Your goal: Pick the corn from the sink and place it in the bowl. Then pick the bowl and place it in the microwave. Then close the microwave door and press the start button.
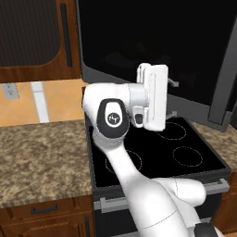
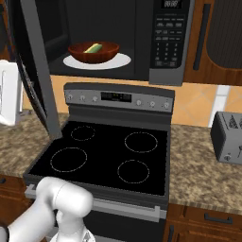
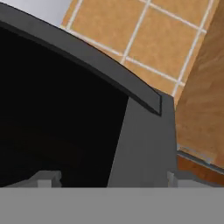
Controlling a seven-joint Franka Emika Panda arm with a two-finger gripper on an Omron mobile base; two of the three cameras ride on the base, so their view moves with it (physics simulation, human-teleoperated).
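- The microwave hangs above the stove, and everything here is placed relative to it.
- Inside its cavity, the reddish-brown bowl sits on the white turntable plate.
- The corn lies in the bowl, yellow with green edges.
- The microwave door stands swung open at the cavity's left side (its dark glass also fills the upper part of the left base view).
- The button panel is on the microwave's right.
- The gripper is released, fingers spread wide and holding nothing; it faces the door's dark glass and grey frame.
- A toaster sits on the counter, below and right of the microwave.
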